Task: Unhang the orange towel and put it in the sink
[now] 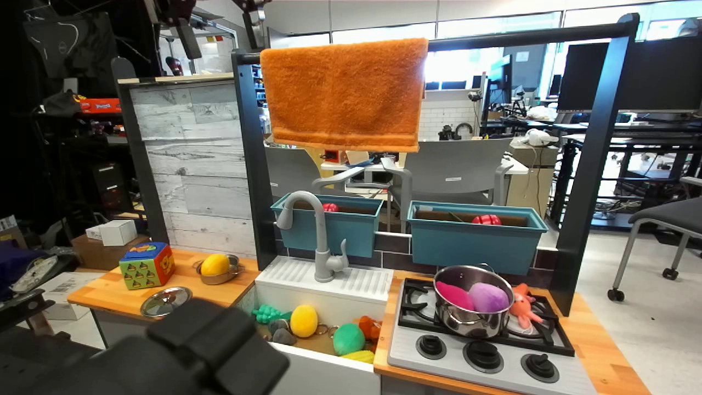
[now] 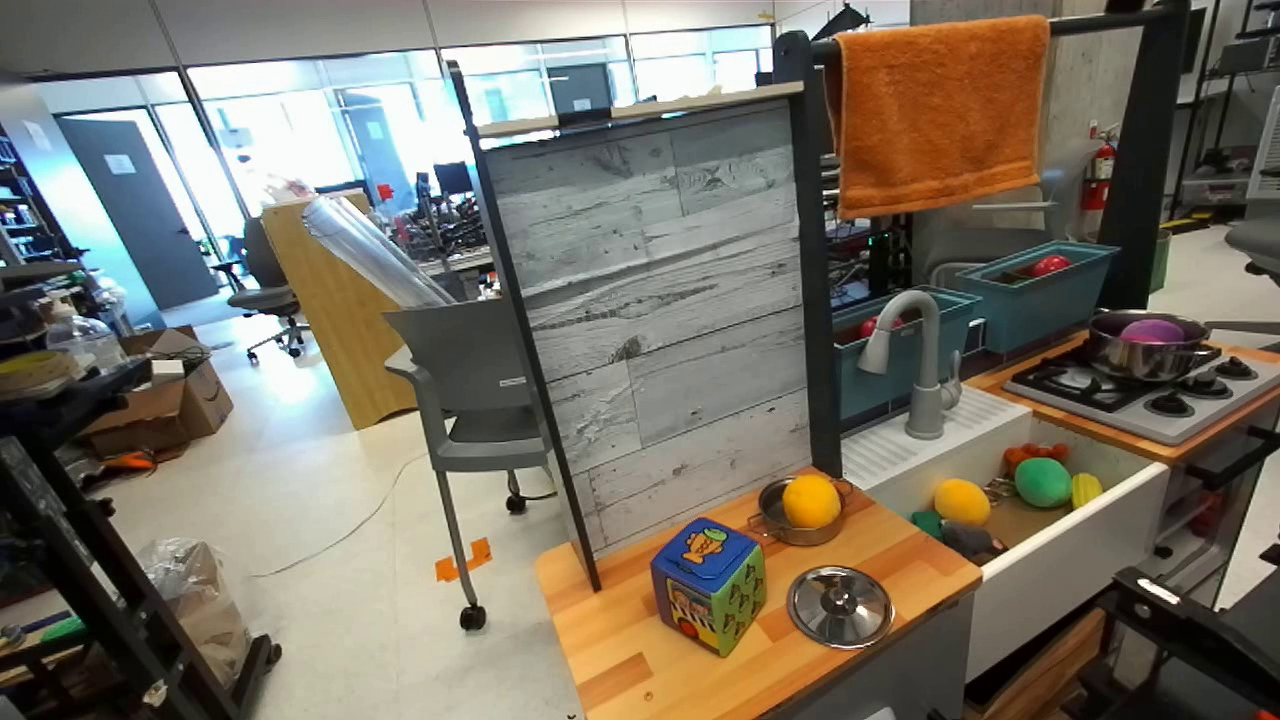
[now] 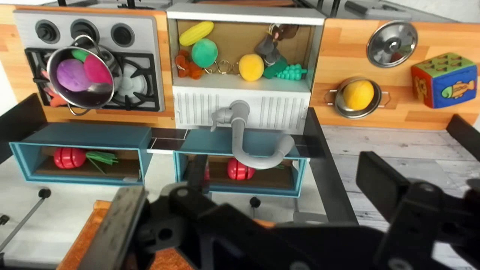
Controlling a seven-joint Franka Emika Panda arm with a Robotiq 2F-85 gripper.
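The orange towel [image 1: 345,96] hangs folded over the black bar [image 1: 510,37], near the bar's left post. It also hangs there in the exterior view [image 2: 940,115], and part of it shows at the bottom of the wrist view [image 3: 88,232]. The white sink [image 1: 323,367] is below the towel, with toys lying in it. It also shows in the exterior view [image 2: 1080,560] and at the top of the wrist view [image 3: 245,13]. My gripper [image 3: 288,176] is open and empty, its fingers wide apart. In an exterior view its fingers [image 1: 222,41] show at the top, left of the towel.
A grey faucet [image 1: 321,236] rises behind the sink. Two teal planters [image 1: 474,238] stand behind the counter. A pot [image 1: 474,302] with toys sits on the stove. A lid [image 2: 840,607], a toy cube [image 2: 708,587] and a small pan [image 2: 800,520] are on the wooden counter.
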